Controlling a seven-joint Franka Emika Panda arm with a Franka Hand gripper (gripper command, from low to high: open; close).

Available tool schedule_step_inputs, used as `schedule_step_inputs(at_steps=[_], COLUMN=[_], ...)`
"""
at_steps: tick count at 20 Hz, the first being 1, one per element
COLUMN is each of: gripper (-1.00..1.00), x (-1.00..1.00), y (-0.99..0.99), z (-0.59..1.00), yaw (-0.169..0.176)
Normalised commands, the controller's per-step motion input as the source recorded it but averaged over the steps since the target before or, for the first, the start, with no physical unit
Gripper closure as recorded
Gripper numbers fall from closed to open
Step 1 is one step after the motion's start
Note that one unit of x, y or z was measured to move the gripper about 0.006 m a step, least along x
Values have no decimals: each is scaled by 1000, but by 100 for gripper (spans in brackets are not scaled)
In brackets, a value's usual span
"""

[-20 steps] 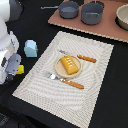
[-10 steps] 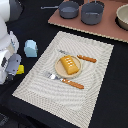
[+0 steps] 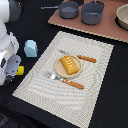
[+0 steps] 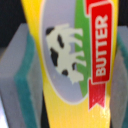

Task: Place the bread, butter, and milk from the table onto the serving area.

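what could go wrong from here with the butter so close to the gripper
The butter sits between the gripper fingers, yet contact isn't clear, so it might slip when lifted. In the exterior view only a yellow corner shows beside the arm, off the serving area. The milk stands nearby on the table; a sweeping carry could topple it.

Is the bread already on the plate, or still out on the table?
On the plate: the bread lies on the round plate, centred on the serving area.
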Motion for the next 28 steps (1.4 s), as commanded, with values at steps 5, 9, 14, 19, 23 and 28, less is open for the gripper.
schedule_step_inputs(at_steps=[5, 9, 14, 19, 23, 28], gripper=[100, 100, 100, 100, 100, 100], x=[98, 840, 994, 1000, 1000, 997], y=[-36, -37, -79, -195, -268, -387], z=[1000, 1000, 984, 827, 684, 306], yaw=[3, 0, 0, 0, -3, -27])
